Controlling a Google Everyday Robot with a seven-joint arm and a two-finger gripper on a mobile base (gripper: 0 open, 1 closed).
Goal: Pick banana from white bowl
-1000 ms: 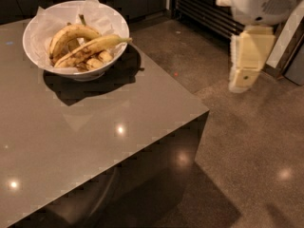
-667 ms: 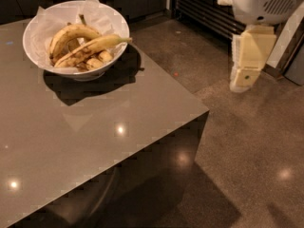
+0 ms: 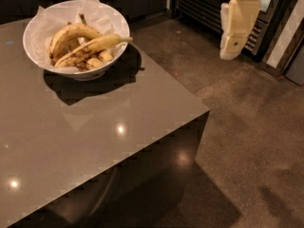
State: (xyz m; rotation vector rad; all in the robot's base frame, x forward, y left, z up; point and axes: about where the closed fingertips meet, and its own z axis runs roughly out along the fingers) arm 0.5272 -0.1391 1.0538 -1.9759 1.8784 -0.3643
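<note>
One gripper (image 3: 230,51), empty, openness unclear, is seen right of the white bowl (image 3: 38,56) over dark floor (image 3: 247,127); the banana (image 3: 92,45) is cradled in that bowl on a glossy table (image 3: 95,141).

The glossy counter (image 3: 95,146) and paper-lined white bowl (image 3: 76,73) are seen. A matt cream end effector (image 3: 232,44) is held upper right.

My claw (image 3: 232,44) hangs at the far right over the dark floor (image 3: 247,127), well apart from the tabletop (image 3: 71,141). At the tabletop's far left sits the white bowl (image 3: 85,73), lined with paper (image 3: 102,15). The banana (image 3: 90,47) lies across it with its stem pointing right. A curved banana (image 3: 71,32) lies just behind it, and stubby pieces (image 3: 96,61) lie in front.
</note>
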